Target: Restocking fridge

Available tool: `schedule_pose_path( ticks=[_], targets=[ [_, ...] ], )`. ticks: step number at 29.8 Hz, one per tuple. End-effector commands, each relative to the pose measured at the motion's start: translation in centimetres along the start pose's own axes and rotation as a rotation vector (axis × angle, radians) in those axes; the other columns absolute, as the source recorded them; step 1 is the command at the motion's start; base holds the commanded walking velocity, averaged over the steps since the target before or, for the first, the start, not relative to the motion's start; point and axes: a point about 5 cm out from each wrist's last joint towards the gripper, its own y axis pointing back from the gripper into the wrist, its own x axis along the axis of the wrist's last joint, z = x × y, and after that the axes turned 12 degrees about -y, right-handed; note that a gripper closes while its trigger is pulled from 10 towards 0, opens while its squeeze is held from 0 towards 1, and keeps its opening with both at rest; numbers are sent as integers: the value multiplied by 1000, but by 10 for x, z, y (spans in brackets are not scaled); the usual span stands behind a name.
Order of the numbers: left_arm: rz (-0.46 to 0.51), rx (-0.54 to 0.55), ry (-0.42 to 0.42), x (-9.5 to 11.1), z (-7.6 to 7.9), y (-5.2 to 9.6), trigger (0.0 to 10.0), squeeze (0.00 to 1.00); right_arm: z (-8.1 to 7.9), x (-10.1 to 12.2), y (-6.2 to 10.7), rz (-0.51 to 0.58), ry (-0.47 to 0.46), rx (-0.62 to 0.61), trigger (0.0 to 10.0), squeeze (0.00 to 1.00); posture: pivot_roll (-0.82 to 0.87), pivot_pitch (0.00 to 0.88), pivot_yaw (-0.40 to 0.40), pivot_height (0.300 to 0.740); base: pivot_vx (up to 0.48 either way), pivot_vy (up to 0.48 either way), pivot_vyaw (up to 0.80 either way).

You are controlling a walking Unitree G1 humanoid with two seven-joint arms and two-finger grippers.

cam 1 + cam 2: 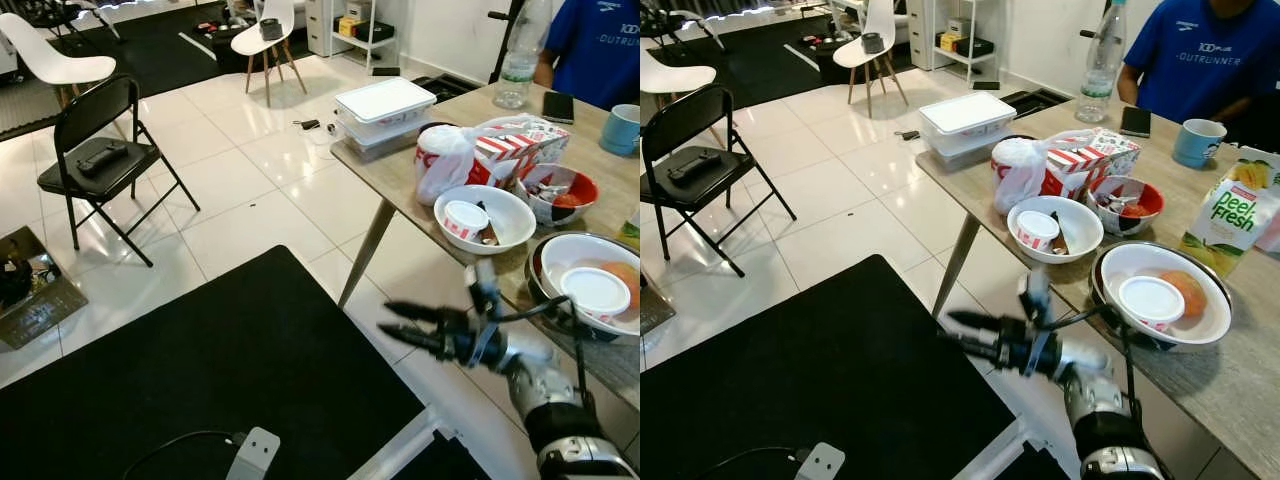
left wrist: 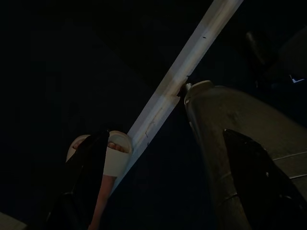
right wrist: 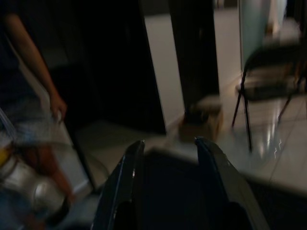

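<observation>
Right gripper [image 1: 962,334] raised at front, beside the near edge of the surface [image 1: 1240,390], over the black mat [image 1: 800,370]; jaws parted by a modest gap, nothing between them

Left gripper [image 2: 158,191] hanging low in deep shade, a sandalled foot [image 2: 112,153] just made out beyond it; jaws apart, empty

On the surface nearest the right arm: metal bowl [image 1: 1160,295] holding a white bowl with a small lidded tub and something orange

Just beside it, white bowl [image 1: 1055,228] with a red-and-white cup inside; behind that a red bowl [image 1: 1125,205] with scraps

Juice carton [image 1: 1230,225] upright toward the right edge

Further back: white plastic bag [image 1: 1022,170] touching a red-striped box [image 1: 1090,155]; stacked lidded white containers [image 1: 967,122] at the far-left corner

Beyond: phone [image 1: 1135,121], blue mug [image 1: 1197,142], water bottle [image 1: 1107,60], person in blue shirt [image 1: 1200,55] seated

Out on the tiled floor: black folding chair [image 1: 690,170], white chair [image 1: 872,45] further off
</observation>
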Motion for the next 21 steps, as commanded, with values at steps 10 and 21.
schedule_pose_path(
  ticks=[10,21],
  targets=[
    [-88,-63,21,-23,17,2,10000,0,-25,87,-8,80,312,35,10000,0,-18,0,18,740,0,0,0],
    [-89,-66,25,-24,19,2,10000,0,-31,120,20,-145,505,-190,10000,0,-18,0,16,740,0,0,0]
  ],
)
